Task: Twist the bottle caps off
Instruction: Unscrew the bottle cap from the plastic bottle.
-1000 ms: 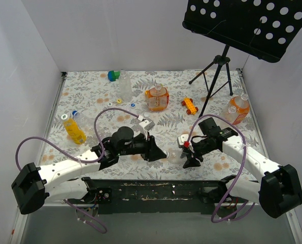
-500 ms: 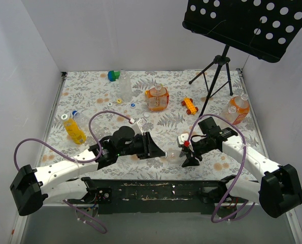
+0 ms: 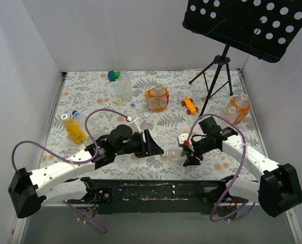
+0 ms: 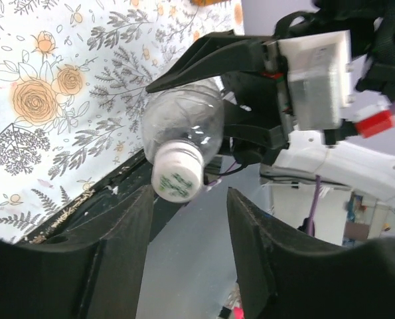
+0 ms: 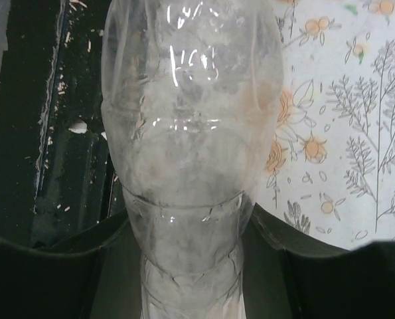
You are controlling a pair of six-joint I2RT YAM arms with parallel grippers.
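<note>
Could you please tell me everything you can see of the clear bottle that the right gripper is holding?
The clear bottle is colourless thin plastic, seemingly empty, with a ridged waist and bright glints. It is held sideways near the table's front edge, clamped round its body by the right gripper. Its white screw cap, bearing faint greenish marks, is on and faces the left gripper, whose jaws stand open on either side of it.

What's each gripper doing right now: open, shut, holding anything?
Left gripper: open, fingers either side of the white cap, not touching it.
Right gripper: closed on the clear bottle.
</note>
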